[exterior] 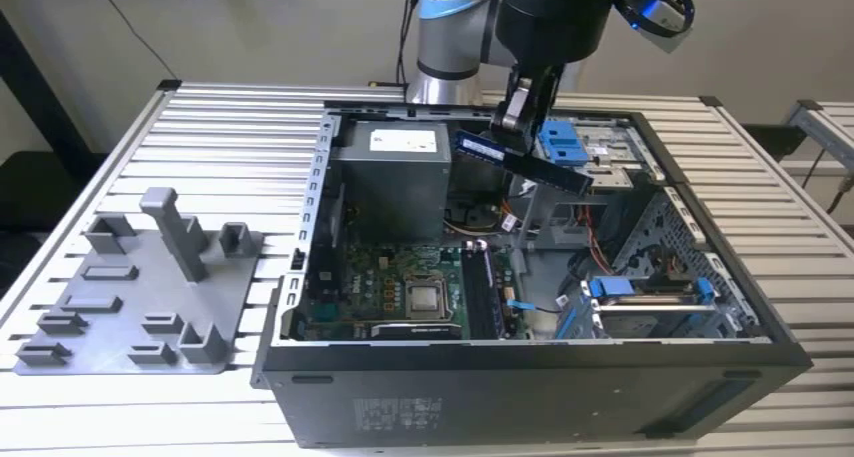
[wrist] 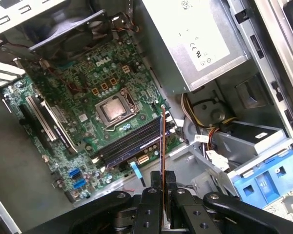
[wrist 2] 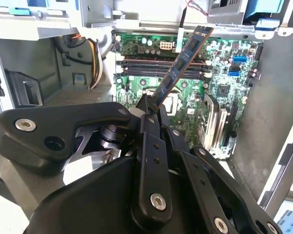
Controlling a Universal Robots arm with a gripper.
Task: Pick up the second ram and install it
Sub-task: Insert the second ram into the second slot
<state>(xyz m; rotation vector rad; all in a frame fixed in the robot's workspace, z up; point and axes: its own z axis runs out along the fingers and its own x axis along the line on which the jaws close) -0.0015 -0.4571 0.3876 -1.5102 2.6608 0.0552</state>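
Observation:
The second ram is a long dark stick with a blue label. It hangs tilted in the air over the open computer case. My gripper is shut on it near its middle. In the second wrist view the ram slants up from the fingertips over the green motherboard. In the first wrist view it shows edge-on as a thin line above the long black memory slots, clear of them.
A grey power-supply box stands at the case's back. Beside the ram are a blue drive bracket and loose cables. The processor sits mid-board. A grey fixture plate with pegs lies at the exterior view's left.

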